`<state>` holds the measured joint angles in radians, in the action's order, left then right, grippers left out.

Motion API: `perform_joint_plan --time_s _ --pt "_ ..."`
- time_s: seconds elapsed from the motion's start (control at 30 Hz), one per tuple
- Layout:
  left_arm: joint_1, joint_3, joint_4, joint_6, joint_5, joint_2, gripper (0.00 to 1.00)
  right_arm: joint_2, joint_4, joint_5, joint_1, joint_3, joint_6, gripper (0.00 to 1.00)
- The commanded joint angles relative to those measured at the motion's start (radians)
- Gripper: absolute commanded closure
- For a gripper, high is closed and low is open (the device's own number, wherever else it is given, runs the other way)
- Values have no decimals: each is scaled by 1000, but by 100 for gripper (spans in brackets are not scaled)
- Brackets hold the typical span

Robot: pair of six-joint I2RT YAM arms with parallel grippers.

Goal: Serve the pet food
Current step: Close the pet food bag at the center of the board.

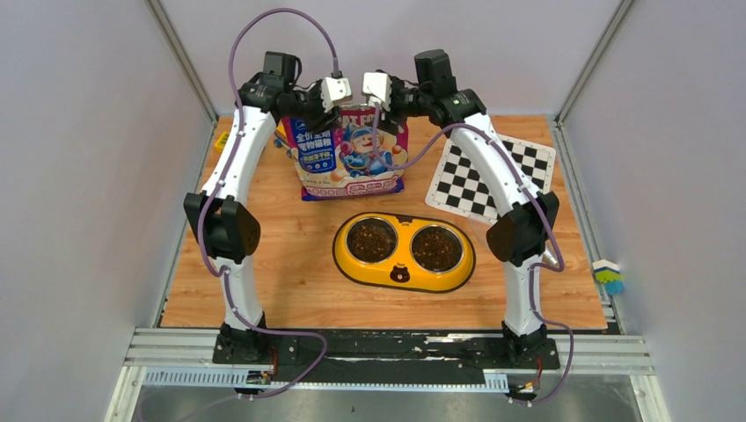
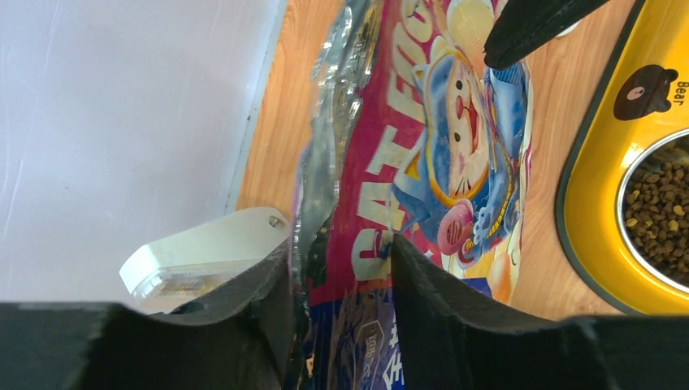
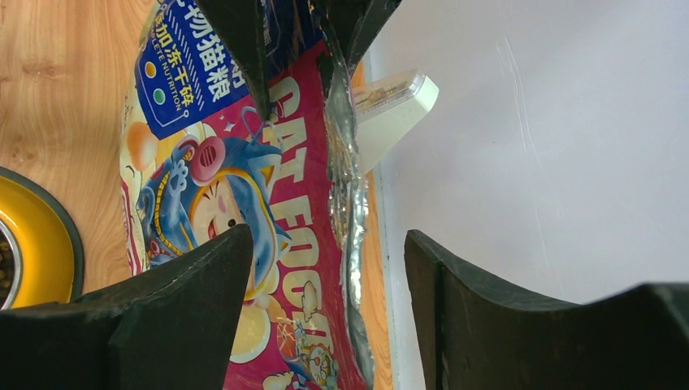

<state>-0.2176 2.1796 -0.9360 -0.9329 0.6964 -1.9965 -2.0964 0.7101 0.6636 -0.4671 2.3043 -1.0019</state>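
Observation:
The glossy pink-purple-blue cat food bag (image 1: 352, 154) stands upright at the back middle of the wooden table. Its top edge is slightly open and shows silver lining in the left wrist view (image 2: 325, 146). My left gripper (image 2: 342, 240) is partly open around the bag's top edge at its left end. My right gripper (image 3: 327, 231) is open, with its jaws on either side of the top edge at the right end of the bag (image 3: 244, 162), not touching it. Dark brown kibble (image 1: 371, 239) fills both steel bowls of the yellow feeder (image 1: 400, 274), and also shows in the left wrist view (image 2: 662, 203).
A checkerboard (image 1: 493, 176) lies at the back right. A white and clear plastic object (image 2: 203, 260) sits behind the bag by the back wall. A small yellow thing (image 1: 222, 139) lies by the left wall. Grey walls close in three sides.

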Motion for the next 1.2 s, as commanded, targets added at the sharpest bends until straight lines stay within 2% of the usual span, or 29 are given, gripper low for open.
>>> perform_joint_plan --time_s 0.0,0.13,0.3,0.63,0.9,1.07,1.17 --pt "-2 -11 42 21 -3 41 40 -12 -11 31 17 38 5 29" --pt "-2 -37 57 26 -15 73 30 -26 -15 36 26 45 9 29" --pt "0 -44 63 27 -28 96 24 -32 -14 42 28 34 6 34" --pt "0 8 45 47 10 97 22 -31 21 59 47 34 7 73" --pt "-19 38 45 65 65 71 22 -31 73 53 51 38 -16 82" --pt "-35 59 41 65 65 59 21 -43 72 27 51 63 -9 98" --pt "-42 62 37 65 67 57 21 -57 43 -18 51 89 26 100"
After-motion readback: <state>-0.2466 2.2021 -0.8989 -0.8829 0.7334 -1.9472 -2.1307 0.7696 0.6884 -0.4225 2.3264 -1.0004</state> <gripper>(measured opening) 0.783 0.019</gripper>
